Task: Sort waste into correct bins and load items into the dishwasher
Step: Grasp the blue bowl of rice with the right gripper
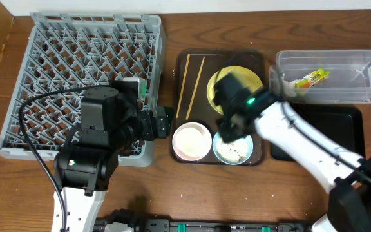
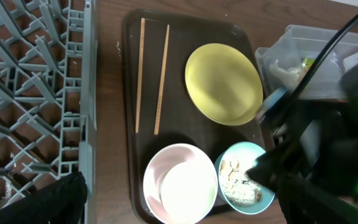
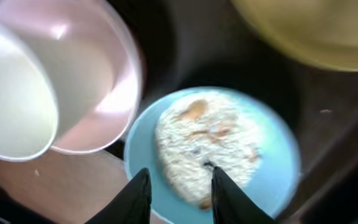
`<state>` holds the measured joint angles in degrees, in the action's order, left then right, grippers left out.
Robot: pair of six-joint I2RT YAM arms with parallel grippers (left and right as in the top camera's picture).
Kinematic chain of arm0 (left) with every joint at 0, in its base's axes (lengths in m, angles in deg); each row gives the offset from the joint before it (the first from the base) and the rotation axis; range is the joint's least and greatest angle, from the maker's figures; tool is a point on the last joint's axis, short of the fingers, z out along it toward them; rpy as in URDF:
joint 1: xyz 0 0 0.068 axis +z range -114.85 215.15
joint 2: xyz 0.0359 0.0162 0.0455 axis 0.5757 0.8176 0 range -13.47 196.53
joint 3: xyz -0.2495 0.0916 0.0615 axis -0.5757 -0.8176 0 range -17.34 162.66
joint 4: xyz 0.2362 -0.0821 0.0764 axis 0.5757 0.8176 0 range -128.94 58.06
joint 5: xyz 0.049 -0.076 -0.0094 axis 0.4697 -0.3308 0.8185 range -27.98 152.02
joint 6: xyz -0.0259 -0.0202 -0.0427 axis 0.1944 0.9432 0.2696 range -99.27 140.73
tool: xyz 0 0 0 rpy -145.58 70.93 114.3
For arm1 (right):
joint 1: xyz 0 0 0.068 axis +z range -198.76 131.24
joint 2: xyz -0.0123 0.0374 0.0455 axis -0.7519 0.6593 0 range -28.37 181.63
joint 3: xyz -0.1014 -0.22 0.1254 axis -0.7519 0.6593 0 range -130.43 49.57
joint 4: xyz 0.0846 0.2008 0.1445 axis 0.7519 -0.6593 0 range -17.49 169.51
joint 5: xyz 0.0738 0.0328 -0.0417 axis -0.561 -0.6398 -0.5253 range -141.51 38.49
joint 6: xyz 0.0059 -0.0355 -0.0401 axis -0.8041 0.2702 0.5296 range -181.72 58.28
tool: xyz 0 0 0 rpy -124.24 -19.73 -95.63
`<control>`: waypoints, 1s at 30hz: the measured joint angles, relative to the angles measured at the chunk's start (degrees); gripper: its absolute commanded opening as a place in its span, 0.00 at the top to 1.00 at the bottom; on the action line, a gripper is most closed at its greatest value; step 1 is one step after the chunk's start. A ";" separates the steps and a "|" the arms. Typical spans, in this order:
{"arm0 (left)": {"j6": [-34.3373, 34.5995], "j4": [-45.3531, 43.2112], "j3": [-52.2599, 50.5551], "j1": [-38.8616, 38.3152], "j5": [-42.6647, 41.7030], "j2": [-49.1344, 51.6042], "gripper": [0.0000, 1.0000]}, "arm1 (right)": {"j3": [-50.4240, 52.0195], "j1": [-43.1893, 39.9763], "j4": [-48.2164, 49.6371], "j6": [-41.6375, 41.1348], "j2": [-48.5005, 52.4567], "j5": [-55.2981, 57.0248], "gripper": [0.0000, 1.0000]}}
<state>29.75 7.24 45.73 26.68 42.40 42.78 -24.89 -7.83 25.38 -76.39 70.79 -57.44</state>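
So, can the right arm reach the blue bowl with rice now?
Probably yes: the right gripper hangs just above the blue bowl, jaws apart, with nothing in between.

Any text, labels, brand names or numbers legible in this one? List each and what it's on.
None can be read.
The snack wrapper in the clear tub: green and yellow print, too small and blurred to make out.
No lettering shows on anything else.

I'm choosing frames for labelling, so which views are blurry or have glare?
Right wrist: motion-smeared, blue bowl and pink bowl soft, glare on the pink one. Left wrist: tray sharp, right arm dark and blurred. Overhead: sharp, evenly lit.
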 measured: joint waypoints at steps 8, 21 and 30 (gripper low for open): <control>0.00 -0.02 0.00 0.00 -0.02 0.00 0.02 | 8.52 5.77 6.03 4.52 0.00 1.60 0.56; 0.00 -0.02 0.00 0.00 0.00 0.00 0.02 | 14.51 7.69 11.63 5.55 0.07 7.37 0.99; 0.00 -0.02 0.00 0.00 0.00 0.00 0.02 | 11.41 2.78 10.95 -1.84 0.04 8.66 0.99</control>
<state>29.75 7.22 45.73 26.68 42.40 42.78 -13.48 -5.05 36.33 -78.23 70.83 -48.79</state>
